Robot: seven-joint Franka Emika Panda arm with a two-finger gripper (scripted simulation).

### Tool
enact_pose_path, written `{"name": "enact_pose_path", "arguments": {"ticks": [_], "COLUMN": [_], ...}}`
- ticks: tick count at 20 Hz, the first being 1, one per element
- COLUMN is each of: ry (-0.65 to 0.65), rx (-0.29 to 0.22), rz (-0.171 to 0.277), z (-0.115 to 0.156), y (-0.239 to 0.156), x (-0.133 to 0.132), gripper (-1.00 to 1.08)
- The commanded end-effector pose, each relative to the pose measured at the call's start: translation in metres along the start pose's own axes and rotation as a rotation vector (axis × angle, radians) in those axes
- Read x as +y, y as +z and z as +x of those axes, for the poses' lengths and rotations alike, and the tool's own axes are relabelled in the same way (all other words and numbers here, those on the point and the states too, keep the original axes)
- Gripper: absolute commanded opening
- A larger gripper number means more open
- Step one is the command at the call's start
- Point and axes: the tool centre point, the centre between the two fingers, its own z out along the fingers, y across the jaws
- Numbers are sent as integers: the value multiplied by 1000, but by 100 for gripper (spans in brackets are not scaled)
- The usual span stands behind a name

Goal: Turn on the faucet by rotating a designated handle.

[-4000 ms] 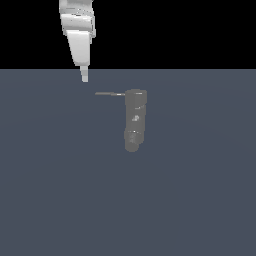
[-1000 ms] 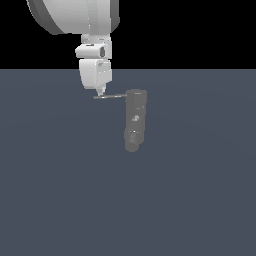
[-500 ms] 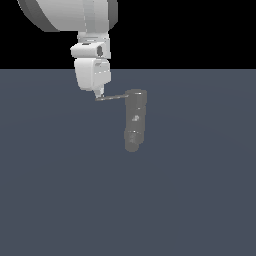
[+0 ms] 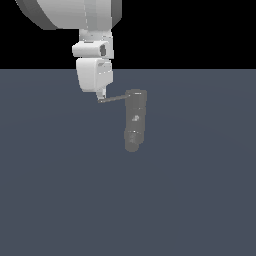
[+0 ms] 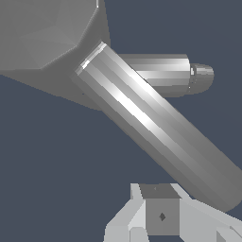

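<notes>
— Where's the claw?

— At the handle's free end, touching it; whether its jaws are apart, I can't tell.

— And the faucet?

— Upright on the grey floor, the handle sticking out from its top toward the exterior view's left.

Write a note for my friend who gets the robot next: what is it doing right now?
Gripper: down at the free end of the handle; whether its jaws are open or shut cannot be told.
Faucet: an upright grey column on the flat grey surface; the handle sticks out sideways from its top, toward the exterior view's left.
Done: the gripper has reached the handle's tip.
Left: push the handle around the column to turn the faucet on.
</notes>
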Motion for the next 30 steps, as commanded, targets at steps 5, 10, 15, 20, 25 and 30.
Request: {"name": "enact_pose_path", "arguments": {"ticks": [5, 10, 15, 20, 25, 30], "ry": [6, 5, 4, 3, -3, -2], "rx": [3, 3, 3, 3, 1, 1], "rz": [-3, -3, -4, -4, -2, -3], "z": [19, 31, 42, 54, 59, 88], "y": [0, 0, 0, 0, -1, -1], "x": [16, 28, 40, 53, 55, 55], "gripper": [-100, -100, -100, -100, -100, -100]}}
